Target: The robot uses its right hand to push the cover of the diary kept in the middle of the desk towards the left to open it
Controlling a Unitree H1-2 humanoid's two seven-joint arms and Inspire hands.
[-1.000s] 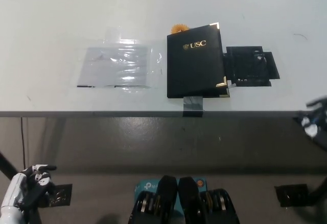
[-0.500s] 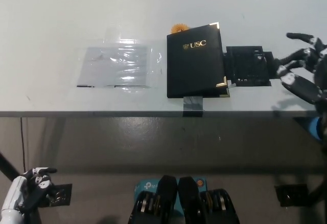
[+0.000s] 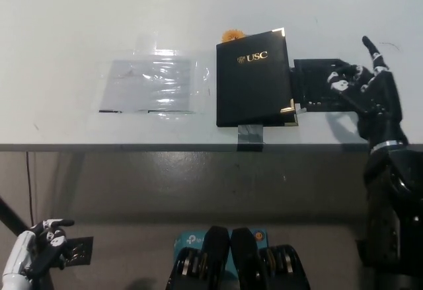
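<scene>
One closed diary lies just left of the right hand, whose fingers are spread, holding nothing.

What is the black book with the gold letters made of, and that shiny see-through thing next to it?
The diary looks like black leather or leatherette: matte cover, gold lettering, gold metal-looking corners. The clear sheet seems thin plastic: it is see-through, wrinkled and glints with light.

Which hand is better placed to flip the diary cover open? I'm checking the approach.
Right. The black right hand is up on the desk just right of the closed diary, fingers spread. The white left hand rests low, below the desk edge, far away.
</scene>
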